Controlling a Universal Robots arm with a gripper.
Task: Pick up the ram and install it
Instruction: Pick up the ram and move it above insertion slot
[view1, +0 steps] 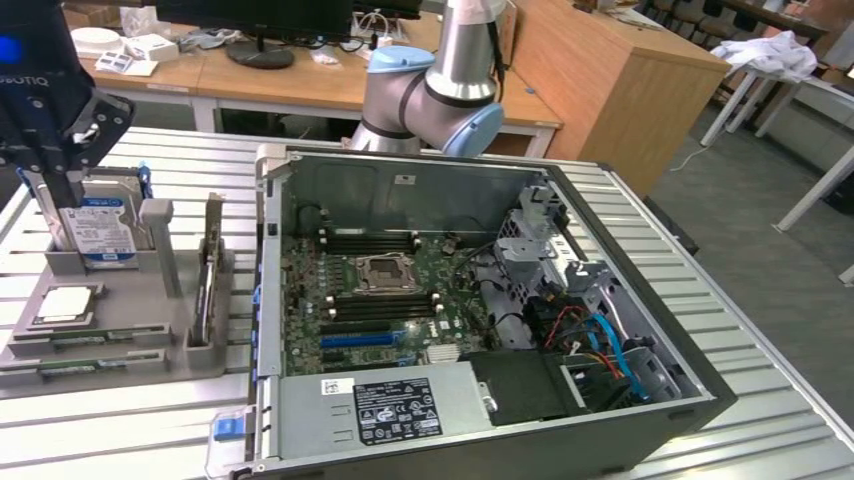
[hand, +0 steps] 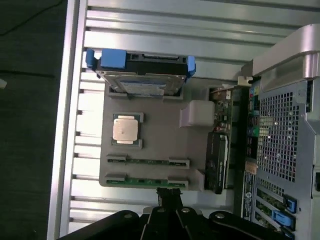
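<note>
Two ram sticks stand on edge in slots along the front of a grey holder tray (view1: 127, 325); they are narrow green boards, one (hand: 147, 161) beside the other (hand: 147, 180), and in the exterior view they sit at the tray's near edge (view1: 80, 342). My gripper (hand: 169, 194) hangs above the tray with its fingers together and nothing between them, its tips over the edge by the outer ram stick. In the exterior view the gripper (view1: 56, 205) stands high at the left, in front of the hard drive. The motherboard's memory slots (view1: 374, 242) lie inside the open computer case (view1: 687, 390).
A blue-labelled hard drive (hand: 142, 75) stands upright at the tray's far end, a square silver CPU (hand: 125, 129) lies in its pocket, and a black card (hand: 217, 162) stands by the case. The ribbed metal table (view1: 120, 430) carries everything. Desks and a monitor stand behind.
</note>
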